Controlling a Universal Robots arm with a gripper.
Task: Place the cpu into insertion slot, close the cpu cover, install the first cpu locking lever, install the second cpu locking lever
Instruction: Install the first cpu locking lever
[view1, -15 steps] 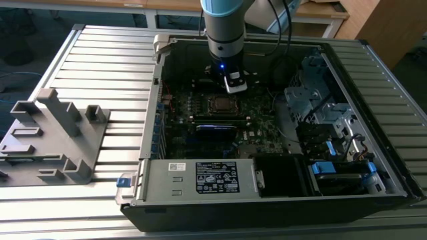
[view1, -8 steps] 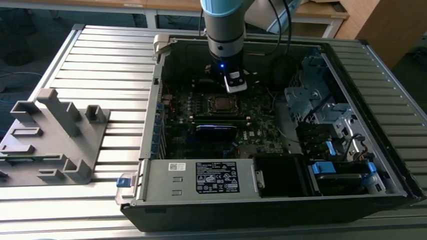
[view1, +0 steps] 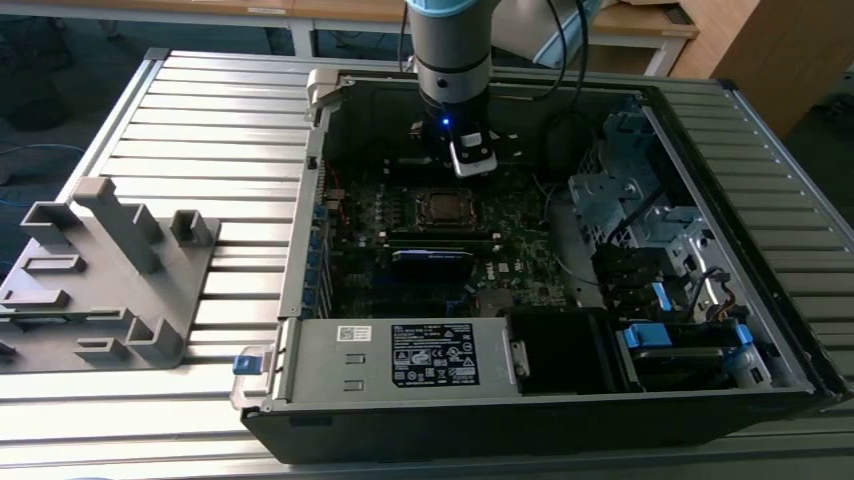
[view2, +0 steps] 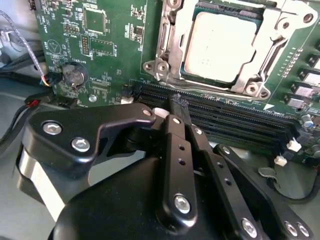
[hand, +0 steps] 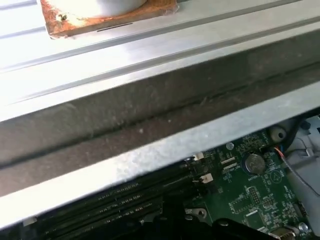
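Hovering inside an open computer case (view1: 747, 330) on a ribbed metal worktop (view1: 200, 110), the arm's end effector (view2: 172, 112) has its black fingers (view2: 176, 145) pressed together, holding nothing. In the second wrist view, the cpu (view2: 220, 45) sits in the insertion slot (view2: 187, 75) on the green motherboard (view2: 110, 55), with the silver cpu cover (view2: 270, 45) lying around it. Long black memory slots (view2: 235, 115) run between the slot and the fingertips.

Exterior view looks down from afar; both wrist views hug the motherboard (view2: 115, 55).
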